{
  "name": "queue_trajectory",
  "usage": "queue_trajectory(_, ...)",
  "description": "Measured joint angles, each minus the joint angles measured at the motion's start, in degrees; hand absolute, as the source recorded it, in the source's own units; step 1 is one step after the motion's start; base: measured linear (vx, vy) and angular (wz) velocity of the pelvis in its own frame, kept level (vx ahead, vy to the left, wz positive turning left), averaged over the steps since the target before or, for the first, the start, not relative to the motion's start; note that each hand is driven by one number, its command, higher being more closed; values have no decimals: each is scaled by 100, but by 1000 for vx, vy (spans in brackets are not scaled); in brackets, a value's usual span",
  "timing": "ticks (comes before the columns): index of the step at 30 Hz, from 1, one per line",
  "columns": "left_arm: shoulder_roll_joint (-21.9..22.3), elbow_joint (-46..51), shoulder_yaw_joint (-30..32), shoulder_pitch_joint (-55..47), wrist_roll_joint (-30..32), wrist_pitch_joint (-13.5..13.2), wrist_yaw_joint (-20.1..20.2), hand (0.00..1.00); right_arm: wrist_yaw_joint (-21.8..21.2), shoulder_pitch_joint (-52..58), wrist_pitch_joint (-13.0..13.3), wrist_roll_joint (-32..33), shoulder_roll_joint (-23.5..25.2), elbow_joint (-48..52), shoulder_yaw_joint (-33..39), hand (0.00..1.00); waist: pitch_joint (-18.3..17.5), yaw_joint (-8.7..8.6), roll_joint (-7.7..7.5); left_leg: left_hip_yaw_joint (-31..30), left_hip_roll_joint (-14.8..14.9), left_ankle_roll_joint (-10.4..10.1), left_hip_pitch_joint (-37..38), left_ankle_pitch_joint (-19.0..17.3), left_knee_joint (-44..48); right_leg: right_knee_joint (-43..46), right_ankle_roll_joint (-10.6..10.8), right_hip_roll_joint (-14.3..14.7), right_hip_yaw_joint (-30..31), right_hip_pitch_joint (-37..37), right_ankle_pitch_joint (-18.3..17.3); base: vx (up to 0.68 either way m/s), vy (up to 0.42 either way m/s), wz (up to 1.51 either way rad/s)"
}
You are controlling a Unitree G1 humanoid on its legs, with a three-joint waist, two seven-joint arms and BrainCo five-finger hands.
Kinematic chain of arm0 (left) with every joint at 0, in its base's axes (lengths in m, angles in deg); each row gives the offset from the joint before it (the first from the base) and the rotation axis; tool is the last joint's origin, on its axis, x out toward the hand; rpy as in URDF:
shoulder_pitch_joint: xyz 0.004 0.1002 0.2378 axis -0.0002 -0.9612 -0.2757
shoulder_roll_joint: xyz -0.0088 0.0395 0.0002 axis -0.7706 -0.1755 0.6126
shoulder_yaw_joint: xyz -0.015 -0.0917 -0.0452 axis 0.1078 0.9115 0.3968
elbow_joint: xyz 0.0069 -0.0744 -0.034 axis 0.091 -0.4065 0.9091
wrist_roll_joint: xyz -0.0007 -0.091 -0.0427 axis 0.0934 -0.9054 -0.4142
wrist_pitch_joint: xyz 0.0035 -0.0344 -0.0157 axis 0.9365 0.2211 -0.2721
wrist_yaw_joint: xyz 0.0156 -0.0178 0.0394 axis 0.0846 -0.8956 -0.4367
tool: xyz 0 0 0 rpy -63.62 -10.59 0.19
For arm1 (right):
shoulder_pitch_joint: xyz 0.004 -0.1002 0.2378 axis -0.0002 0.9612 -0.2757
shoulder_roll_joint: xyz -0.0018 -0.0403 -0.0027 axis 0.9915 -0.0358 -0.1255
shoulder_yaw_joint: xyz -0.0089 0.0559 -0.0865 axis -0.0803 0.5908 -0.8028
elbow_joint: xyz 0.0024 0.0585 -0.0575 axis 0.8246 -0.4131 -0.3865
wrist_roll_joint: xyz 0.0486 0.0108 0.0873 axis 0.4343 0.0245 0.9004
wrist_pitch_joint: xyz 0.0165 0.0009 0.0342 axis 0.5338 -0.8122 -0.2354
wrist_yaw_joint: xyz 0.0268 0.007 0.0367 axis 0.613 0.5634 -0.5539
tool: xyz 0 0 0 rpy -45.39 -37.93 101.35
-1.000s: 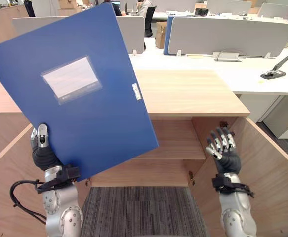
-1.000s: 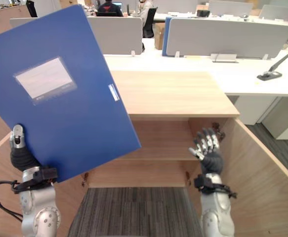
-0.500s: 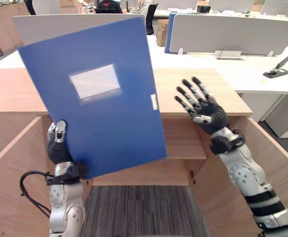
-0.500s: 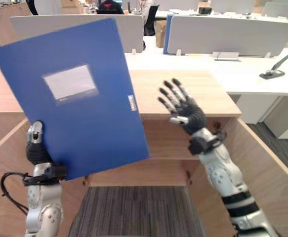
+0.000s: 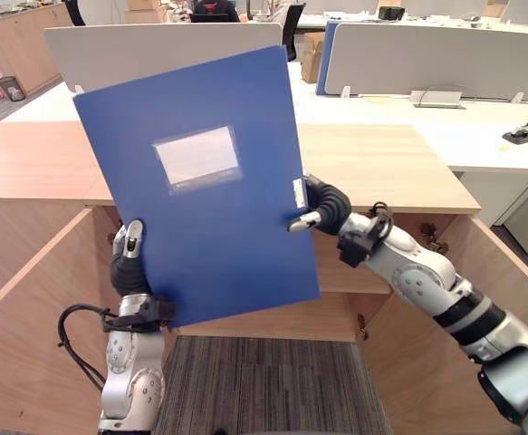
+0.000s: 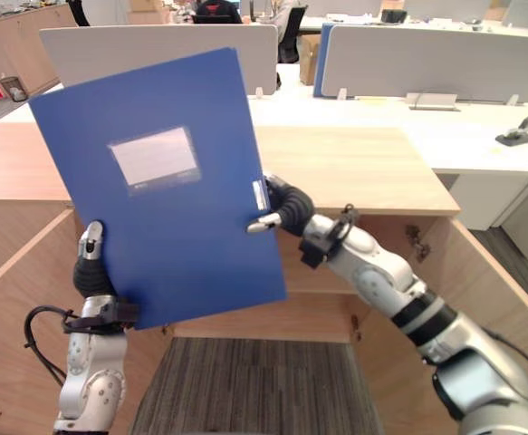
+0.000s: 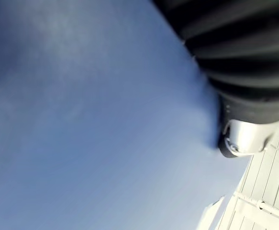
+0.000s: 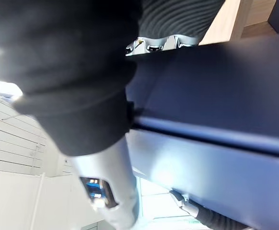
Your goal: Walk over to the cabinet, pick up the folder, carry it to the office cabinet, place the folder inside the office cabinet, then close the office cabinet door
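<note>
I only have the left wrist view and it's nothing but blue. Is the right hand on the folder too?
Observer: Yes. The right hand is still open around the folder at its right edge, thumb on the front.
Operator: Where is the left hand holding it?
Observer: The left hand grips the lower left corner, thumb up the front cover.
Operator: Is the cabinet ready?
Observer: The office cabinet stands open right behind the upright folder.

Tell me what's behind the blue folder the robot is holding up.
The folder hides part of the wooden cabinet top and the shelf in the open compartment below. The left hand pinches it and the right hand is still open around its edge, thumbs in front; their fingers behind it are covered.
</note>
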Motion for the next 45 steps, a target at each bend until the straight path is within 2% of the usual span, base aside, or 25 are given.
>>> queue_trajectory(3, -17, 0, -5, -2, -33, -3, -59, 100, 43, -302, -11, 1, -45, -63, -174, 0, 0, 10, 0, -35, 0, 2, -9, 15, 0, 5, -2, 1, -52, 7, -2, -38, -1, 5)
queue_trajectory(4, -16, 0, -11, -2, -34, -4, -62, 100, 43, -339, -16, -1, -54, -63, -183, 100, 0, 11, 1, -51, -1, 2, -12, 19, 0, 6, -5, 0, -71, 14, -3, -35, -3, 13)
queue_trajectory(10, -43, 1, -58, -4, -51, -134, -74, 100, 57, -815, -14, -16, -256, -79, -455, 100, 0, 6, 0, -139, 8, 2, -27, 63, -1, 39, -24, 11, -130, 25, -17, -39, -1, 7)
queue_trajectory(16, -145, 8, -228, -4, 104, -217, -44, 100, 95, -966, -35, -353, -506, -82, -593, 100, -1, 8, 0, -139, 15, 1, -29, 73, -2, 41, -25, 15, -129, 20, -15, -18, 1, 0)
queue_trajectory(17, -151, 8, -243, -7, 154, -209, -43, 0, 95, -970, -36, -473, -530, -82, -590, 100, -1, 6, -1, -138, 18, 1, -30, 73, -1, 38, -25, 19, -128, 20, -14, 0, 0, 0)
queue_trajectory(19, -196, 8, -313, -41, 288, -184, -11, 0, 95, -988, -35, -700, -603, -82, -567, 100, -2, 4, -1, -136, 26, 0, -35, 73, 0, 29, -26, 28, -127, 17, -13, 0, 0, 0)
queue_trajectory(21, -280, 7, -445, -105, 491, -83, 94, 0, 92, -1056, -8, -1405, -655, -81, -513, 100, -2, -4, 0, -132, 41, -1, -41, 73, 11, 10, -31, 48, -124, 17, -9, 0, 0, 0)
queue_trajectory(22, -285, 8, -464, -105, 490, -70, 119, 0, 92, -1056, -4, -1467, -651, -81, -497, 100, -2, -5, 0, -132, 43, -1, -41, 74, 18, 9, -32, 50, -124, 17, -8, 0, 0, 0)
queue_trajectory(27, -435, -79, -645, -143, 121, 36, 411, 0, 13, -1015, 119, -2672, -424, -56, -74, 100, -17, -35, 23, -115, 66, -18, -86, 87, 25, 6, -50, 74, -111, -41, 5, -10, -1, -1)
queue_trajectory(30, -590, -399, -794, -255, -224, 177, 732, 0, -6, -481, 151, -3702, -103, 229, 475, 100, -30, -48, 41, -112, 65, -19, -84, 87, 25, 14, -50, 69, -111, -46, 5, 0, 0, 0)
queue_trajectory(31, -610, -533, -845, -345, -366, 275, 887, 0, 14, -175, 180, -4267, 99, 381, 730, 100, -35, -54, 49, -110, 63, -19, -84, 87, 25, 20, -50, 66, -111, -50, 5, 0, 0, 0)
queue_trajectory(32, -617, -613, -889, -383, -403, 308, 962, 0, 14, -36, 189, -4457, 195, 434, 826, 100, -39, -58, 54, -110, 62, -19, -84, 87, 24, 24, -50, 64, -112, -53, 5, 0, 0, 0)
queue_trajectory(33, -608, -807, -969, -506, -542, 423, 1113, 0, 14, 288, 289, -5049, 439, 560, 1019, 100, -49, -77, 70, -103, 60, -19, -84, 87, 23, 30, -50, 59, -111, -62, 5, 0, 0, 0)
queue_trajectory(34, -604, -897, -982, -562, -553, 462, 1172, 0, 26, 388, 336, -5278, 516, 601, 1052, 100, -54, -92, 78, -99, 60, -19, -84, 87, 23, 33, -50, 58, -111, -65, 5, 0, 0, 0)
queue_trajectory(36, -581, -1290, -1011, -778, -543, 602, 1476, 0, 64, 825, 447, -6143, 733, 781, 1309, 100, -61, -130, 87, -98, 60, -20, -84, 88, 22, 37, -50, 56, -108, -69, 5, 0, 0, 0)
queue_trajectory(37, -559, -1396, -1015, -818, -523, 627, 1550, 0, 65, 939, 487, -6333, 757, 802, 1396, 100, -61, -131, 87, -98, 60, -20, -85, 88, 22, 34, -50, 56, -106, -71, 5, 0, 0, 0)
queue_trajectory(40, -443, -2101, -934, -1002, -295, 670, 1809, 0, 160, 1470, 619, -7154, 857, 852, 1863, 100, -63, -144, 90, -80, 61, -20, -96, 88, 0, -3, -48, 52, -89, -85, 4, -2, 0, -3)
queue_trajectory(43, -330, -2852, -732, -1164, 43, 735, 1848, 0, 255, 1896, 723, -7510, 849, 854, 2245, 100, -64, -173, 88, -18, 75, -22, -115, 86, 0, -10, -53, 63, -22, -126, 10, -15, 4, -10)
queue_trajectory(44, -302, -3105, -691, -1186, 275, 732, 1849, 0, 259, 2054, 756, -7563, 845, 857, 2361, 100, -63, -173, 87, 3, 90, -24, -116, 82, -1, -15, -55, 65, 10, -134, 11, -9, 0, -13)
queue_trajectory(45, -300, -3638, -660, -1191, 815, 732, 1848, 0, 269, 2238, 773, -7737, 818, 861, 2388, 100, -65, -185, 89, 38, 113, -29, -115, 76, -1, -38, -68, 66, 39, -140, 21, -6, -2, -11)
